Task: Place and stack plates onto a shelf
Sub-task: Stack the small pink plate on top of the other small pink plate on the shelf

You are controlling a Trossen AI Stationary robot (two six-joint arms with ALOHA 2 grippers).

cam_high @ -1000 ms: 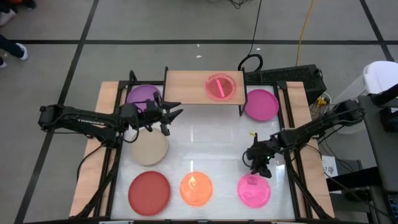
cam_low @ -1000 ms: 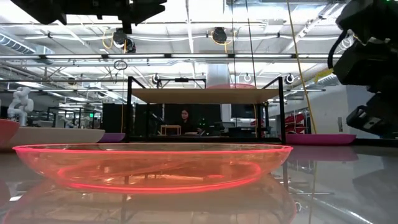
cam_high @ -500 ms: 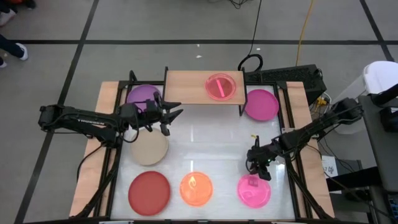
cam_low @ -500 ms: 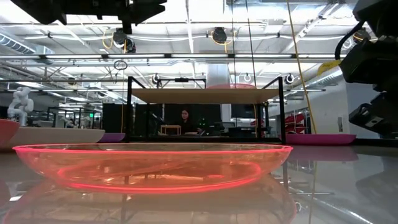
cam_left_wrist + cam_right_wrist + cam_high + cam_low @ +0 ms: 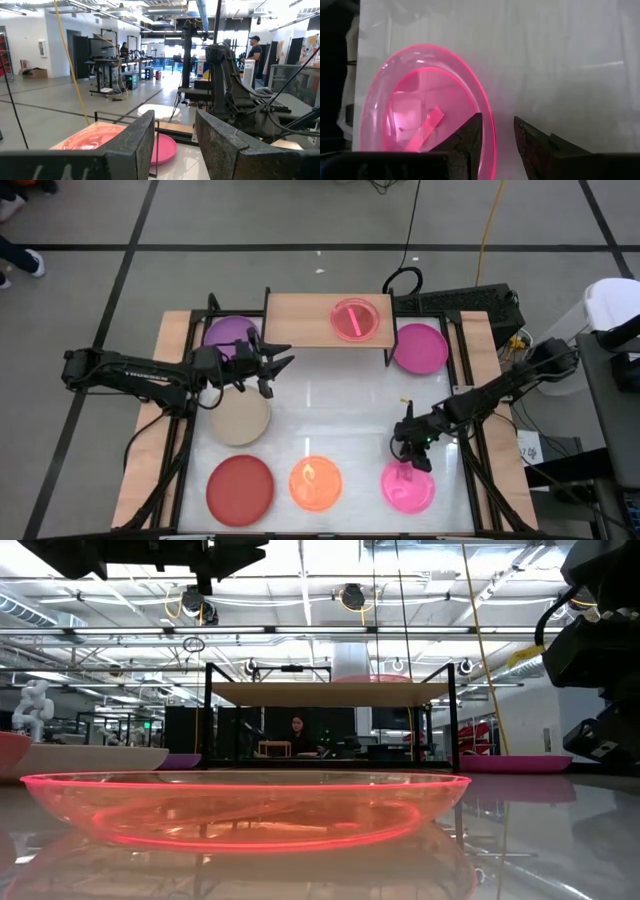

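Plates were counted at seven from above: one translucent pink plate (image 5: 355, 319) on the shelf (image 5: 300, 320), and six on the white table (image 5: 330, 400), namely a purple plate (image 5: 225, 332), a magenta plate (image 5: 420, 347), a beige plate (image 5: 240, 420), a red plate (image 5: 239, 488), an orange plate (image 5: 315, 483) and a second translucent pink plate (image 5: 409, 488). The right gripper (image 5: 412, 455) was held just over the rim of that near pink plate (image 5: 420, 115) with its fingers spread, while the left gripper (image 5: 268, 360) was kept beside the purple plate, fingers parted and empty. The purple plate was partly hidden by the left arm, and from table height the shelf and several other plates besides the orange plate (image 5: 245, 805) could be made out.
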